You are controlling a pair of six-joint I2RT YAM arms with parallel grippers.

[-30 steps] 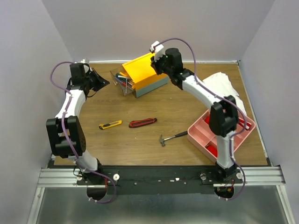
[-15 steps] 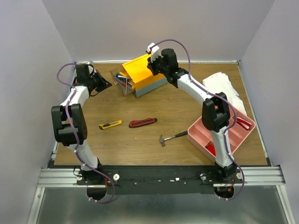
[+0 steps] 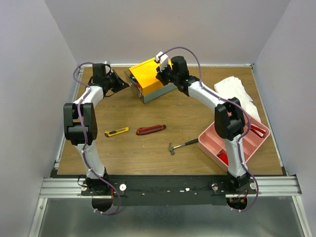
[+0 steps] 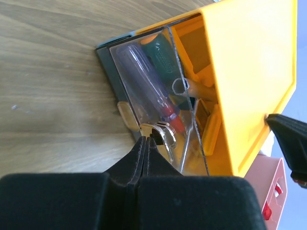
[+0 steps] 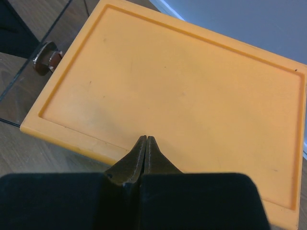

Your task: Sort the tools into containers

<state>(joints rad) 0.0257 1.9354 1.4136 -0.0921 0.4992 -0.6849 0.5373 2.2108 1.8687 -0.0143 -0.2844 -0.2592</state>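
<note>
Jaws on the left gripper [image 4: 147,140] are pressed tight together, nothing pinched between them, and the tips sit right up against the small pull tab on the clear drawer [image 4: 139,72]. Over to the right gripper [image 5: 145,139]: fingers closed flat against each other as well, holding nothing, tips right at the near edge of the box [image 3: 148,74], over its bright yellow top; whether they actually touch the lid I can't tell from here. That box sits at the back of the table [image 3: 197,108], towards the middle, with one arm at either end. Through the drawer's clear front you can make out a green-handled screwdriver [image 4: 163,52], and beside it a second screwdriver [image 4: 148,91] with a see-through handle going red at one end; there's more in there, but it's too jumbled to name. Out on the open wood, well apart from the box, lie the yellow utility knife [image 3: 116,132], the red utility knife [image 3: 151,130] just beside it, and the mini hammer [image 3: 181,145] nearer the pink tray [image 3: 216,133]. That tray, on the right, has red pieces [image 3: 223,158] in its compartments, and a white cloth [image 3: 237,91] lies behind it
</note>
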